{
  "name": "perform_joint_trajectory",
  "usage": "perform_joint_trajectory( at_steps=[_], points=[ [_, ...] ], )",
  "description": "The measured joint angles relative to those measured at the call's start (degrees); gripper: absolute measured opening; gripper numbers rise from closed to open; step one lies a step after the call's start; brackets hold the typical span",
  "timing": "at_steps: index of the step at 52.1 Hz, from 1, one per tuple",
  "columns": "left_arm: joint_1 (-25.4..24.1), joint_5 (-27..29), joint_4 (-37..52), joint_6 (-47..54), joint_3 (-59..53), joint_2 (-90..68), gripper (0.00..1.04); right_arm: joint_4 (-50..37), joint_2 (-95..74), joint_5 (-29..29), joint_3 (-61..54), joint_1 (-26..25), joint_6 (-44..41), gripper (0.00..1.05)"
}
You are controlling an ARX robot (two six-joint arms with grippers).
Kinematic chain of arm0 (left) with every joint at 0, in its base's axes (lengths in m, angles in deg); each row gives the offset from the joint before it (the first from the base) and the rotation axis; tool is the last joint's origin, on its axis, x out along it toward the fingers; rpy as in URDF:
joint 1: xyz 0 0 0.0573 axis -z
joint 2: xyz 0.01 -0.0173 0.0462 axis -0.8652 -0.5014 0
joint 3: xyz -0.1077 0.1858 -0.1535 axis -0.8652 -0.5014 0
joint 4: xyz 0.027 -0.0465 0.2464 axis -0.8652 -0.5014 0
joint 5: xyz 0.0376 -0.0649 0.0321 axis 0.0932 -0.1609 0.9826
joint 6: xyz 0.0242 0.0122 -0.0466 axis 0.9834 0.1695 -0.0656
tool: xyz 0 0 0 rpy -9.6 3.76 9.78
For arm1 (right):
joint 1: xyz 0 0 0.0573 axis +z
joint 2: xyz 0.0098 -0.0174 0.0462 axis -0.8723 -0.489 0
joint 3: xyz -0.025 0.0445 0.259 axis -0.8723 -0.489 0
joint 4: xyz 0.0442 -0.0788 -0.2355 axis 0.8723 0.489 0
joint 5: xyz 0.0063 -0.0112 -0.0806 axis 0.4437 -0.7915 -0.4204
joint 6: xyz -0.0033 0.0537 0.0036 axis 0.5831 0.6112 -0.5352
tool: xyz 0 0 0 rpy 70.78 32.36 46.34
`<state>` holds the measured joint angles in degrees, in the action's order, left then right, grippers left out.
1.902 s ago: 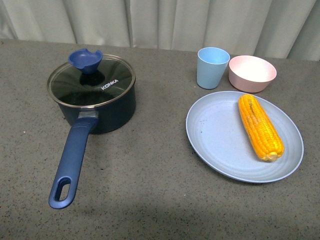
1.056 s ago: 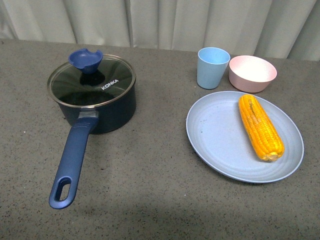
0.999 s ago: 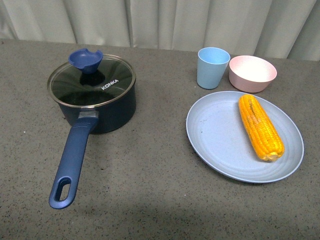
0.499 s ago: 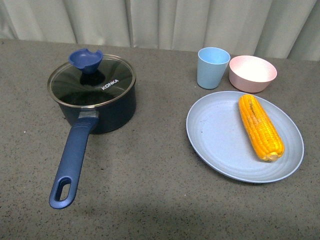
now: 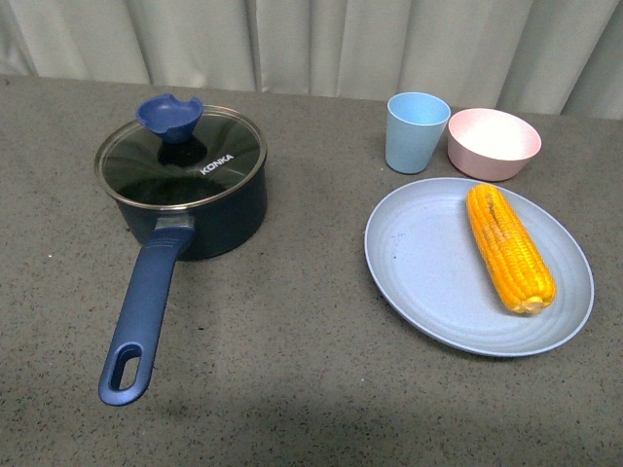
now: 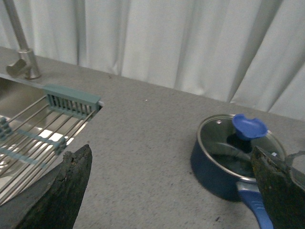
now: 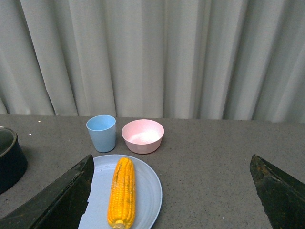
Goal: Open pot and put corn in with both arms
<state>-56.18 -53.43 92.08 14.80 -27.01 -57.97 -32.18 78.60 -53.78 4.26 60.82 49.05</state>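
The dark navy pot [image 5: 209,209] stands at the left of the counter with its KONKA glass lid [image 5: 182,161] on and the blue knob [image 5: 169,116] on top; its long blue handle [image 5: 141,316] points toward me. The corn [image 5: 509,247] lies on a light blue plate [image 5: 428,263] at the right. Neither arm shows in the front view. My left gripper [image 6: 174,191] is open and empty, well back from the pot [image 6: 217,174]. My right gripper [image 7: 174,191] is open and empty, back from the corn [image 7: 122,192] and beside it.
A light blue cup [image 5: 417,131] and a pink bowl [image 5: 493,143] stand behind the plate. A grey curtain runs along the back. A sink with a wire rack [image 6: 28,143] and a tap [image 6: 21,57] lies to the left of the pot in the left wrist view.
None of the objects has moved; the whole front view has shifted a few pixels to the right.
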Motion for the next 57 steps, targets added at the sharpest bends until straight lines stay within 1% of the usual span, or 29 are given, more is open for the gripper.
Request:
perform_joint_trajectory(
  at_steps=[1, 4, 6, 7, 9, 12, 16, 21, 29, 36, 45, 57],
  points=[
    [-0.09, -0.31, 1.49, -0.07, 0.02, -1.42, 0.98, 0.00, 0.00, 0.00, 0.00, 0.00, 0.00, 0.96],
    [-0.63, -1.33, 11.08, -0.44, 0.59, -11.04, 0.98, 0.00, 0.02, -0.02, 0.00, 0.00, 0.02, 0.96],
    [-1.09, -2.16, 20.79, -1.14, 2.21, -21.46, 0.98, 0.00, 0.02, -0.02, 0.00, 0.00, 0.02, 0.96],
    [-1.18, -2.40, 23.78, -1.36, 2.99, -24.96, 0.98, 0.00, 0.02, -0.02, 0.00, 0.00, 0.02, 0.96],
    [-1.31, -3.74, 28.96, -2.10, 4.92, -31.89, 0.98, 0.00, 0.00, -0.04, 0.00, 0.00, 0.02, 0.96],
    [-1.22, -5.27, 33.00, -3.28, 7.85, -39.69, 0.98, 0.00, 0.00, -0.02, 0.00, 0.00, 0.02, 0.96],
    [-0.61, -7.23, 35.34, -4.66, 12.35, -49.07, 0.98, 0.00, 0.00, -0.02, 0.00, 0.00, 0.02, 0.96],
    [0.48, -8.37, 37.20, -5.01, 17.22, -57.90, 0.98, 0.00, 0.00, -0.02, 0.00, 0.00, 0.02, 0.96],
    [2.43, -8.11, 40.96, -4.37, 26.91, -71.28, 0.98, 0.00, 0.00, -0.02, 0.00, 0.00, 0.02, 0.96],
    [3.93, -8.61, 41.22, -4.63, 36.06, -82.31, 0.98, 0.00, 0.00, -0.02, 0.00, 0.00, 0.02, 0.96],
    [7.37, -9.57, 43.23, -2.49, 40.94, -90.05, 0.98, 0.00, 0.00, -0.02, 0.00, 0.00, 0.02, 0.96],
    [8.55, -11.47, 43.69, -2.19, 44.87, -96.06, 0.98, 0.00, 0.02, -0.02, 0.00, 0.00, 0.02, 0.96]
  ],
)
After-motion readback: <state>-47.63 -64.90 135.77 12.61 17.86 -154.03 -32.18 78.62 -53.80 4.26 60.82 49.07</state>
